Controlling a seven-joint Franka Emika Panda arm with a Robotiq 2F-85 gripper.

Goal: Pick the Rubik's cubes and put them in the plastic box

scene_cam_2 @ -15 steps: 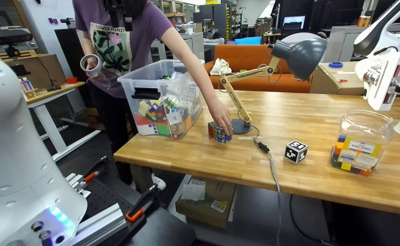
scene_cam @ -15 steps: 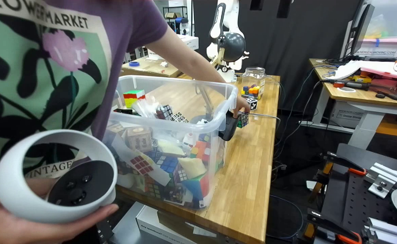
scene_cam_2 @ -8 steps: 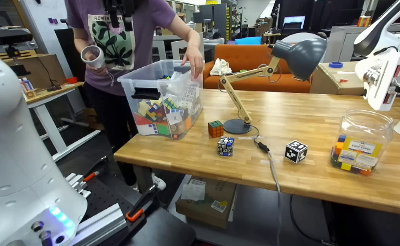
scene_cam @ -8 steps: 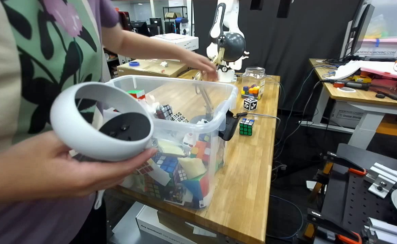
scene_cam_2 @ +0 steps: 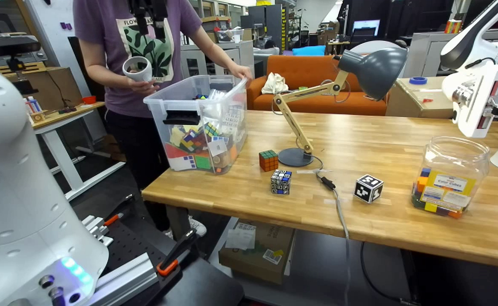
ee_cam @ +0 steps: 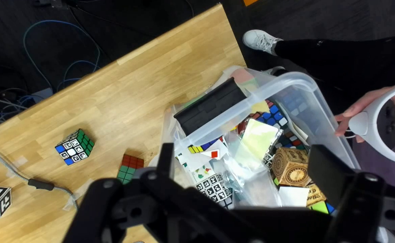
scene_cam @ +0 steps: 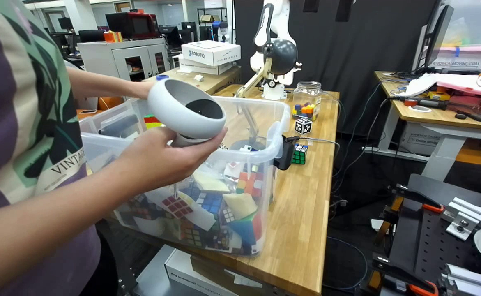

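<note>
My gripper point(ee_cam: 244, 162) is open and empty, its black fingers wide apart above the plastic box; it hangs at the top edge in an exterior view point(scene_cam_2: 149, 29). The clear plastic box point(scene_cam_2: 231, 91) has black clip handles and holds several cubes, bags and papers; its rim shows in the wrist view point(ee_cam: 251, 98). An orange-and-green Rubik's cube point(scene_cam_2: 268, 160) stands on the table beside the box, also in the wrist view point(ee_cam: 130, 167). A Rubik's cube with black-and-white patterned and green faces point(ee_cam: 75, 146) lies nearby point(scene_cam_2: 280, 182). A black-and-white marker cube point(scene_cam_2: 368, 188) stands farther off.
A person stands at the box with one hand on its rim point(scene_cam_2: 241, 73) and a white controller point(scene_cam_2: 138, 69) in the other. A desk lamp point(scene_cam_2: 289, 112), its cable point(scene_cam_2: 338, 212), a clear jar of blocks point(scene_cam_2: 449, 182) and another white arm point(scene_cam_2: 476, 85) stand along the table point(scene_cam_2: 359, 140).
The person's hand has let go of the patterned cube near the table's front and moved back to the box rim. The box has shifted slightly towards the person. My gripper has not visibly moved.
</note>
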